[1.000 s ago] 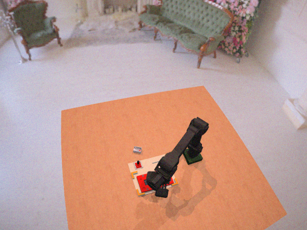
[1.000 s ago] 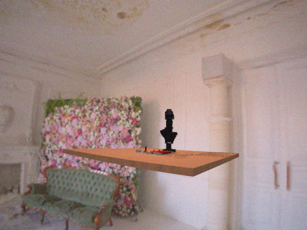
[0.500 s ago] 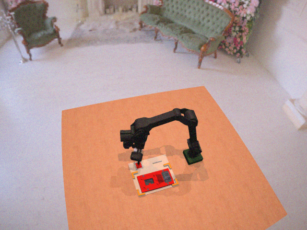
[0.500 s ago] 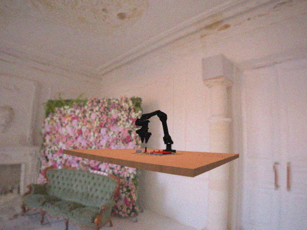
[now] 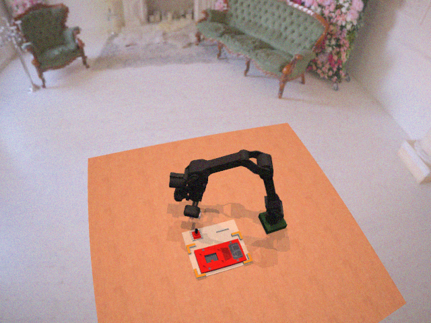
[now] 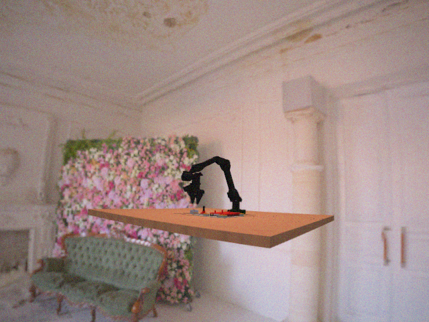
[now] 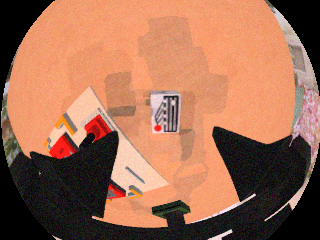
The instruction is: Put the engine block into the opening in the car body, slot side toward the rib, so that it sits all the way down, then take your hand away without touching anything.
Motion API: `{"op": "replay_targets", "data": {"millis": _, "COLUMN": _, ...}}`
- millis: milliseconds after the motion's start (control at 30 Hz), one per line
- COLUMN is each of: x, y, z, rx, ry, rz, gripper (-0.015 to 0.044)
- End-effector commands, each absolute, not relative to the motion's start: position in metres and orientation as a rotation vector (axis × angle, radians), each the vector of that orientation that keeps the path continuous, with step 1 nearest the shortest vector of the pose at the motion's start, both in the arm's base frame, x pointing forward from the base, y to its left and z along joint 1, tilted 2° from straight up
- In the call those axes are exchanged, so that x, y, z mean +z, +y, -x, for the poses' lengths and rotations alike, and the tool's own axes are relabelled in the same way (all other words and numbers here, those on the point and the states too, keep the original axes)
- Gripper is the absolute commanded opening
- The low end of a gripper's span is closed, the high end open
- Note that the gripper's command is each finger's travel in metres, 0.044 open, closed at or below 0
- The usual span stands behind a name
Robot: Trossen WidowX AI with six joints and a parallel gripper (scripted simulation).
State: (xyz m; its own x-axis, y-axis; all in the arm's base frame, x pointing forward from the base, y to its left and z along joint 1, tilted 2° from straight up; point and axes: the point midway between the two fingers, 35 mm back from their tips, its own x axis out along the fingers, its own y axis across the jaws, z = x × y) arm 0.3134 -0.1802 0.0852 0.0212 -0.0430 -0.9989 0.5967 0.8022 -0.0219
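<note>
Engine block, small, grey-and-white and boxy (image 7: 165, 113), rests on the orange tabletop (image 5: 139, 215) (image 6: 242, 225) (image 7: 240, 65), below the black two-fingered gripper (image 5: 193, 208) (image 6: 195, 201) (image 7: 167, 134), which stands wide open and empty.

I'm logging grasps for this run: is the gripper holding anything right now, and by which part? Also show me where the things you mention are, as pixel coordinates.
Nothing is held: the gripper (image 6: 194, 202) (image 7: 167, 134) is open above the engine block (image 7: 165, 113), which rests on the table (image 5: 139, 208) (image 6: 270, 225) (image 7: 250, 75).

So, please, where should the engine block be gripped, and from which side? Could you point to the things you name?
I would grip the block (image 5: 199, 214) (image 6: 193, 211) (image 7: 165, 112) by its two long sides, near their middle, coming from above: it lies flat, longer than wide, and both long sides look free.
</note>
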Motion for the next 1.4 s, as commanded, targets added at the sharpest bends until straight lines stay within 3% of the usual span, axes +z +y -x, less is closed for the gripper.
{"op": "replay_targets", "data": {"millis": 0, "x": 0.077, "y": -0.182, "z": -0.312, "rx": -0.523, "ry": 1.481, "rz": -0.469, "gripper": 0.0440}}
{"op": "replay_targets", "data": {"millis": 833, "x": 0.035, "y": -0.185, "z": -0.314, "rx": -0.523, "ry": 1.481, "rz": -0.469, "gripper": 0.0440}}
{"op": "replay_targets", "data": {"millis": 1233, "x": 0.035, "y": -0.185, "z": -0.314, "rx": -0.523, "ry": 1.481, "rz": -0.469, "gripper": 0.0125}}
{"op": "replay_targets", "data": {"millis": 1367, "x": 0.035, "y": -0.185, "z": -0.314, "rx": -0.523, "ry": 1.481, "rz": -0.469, "gripper": 0.0098}}
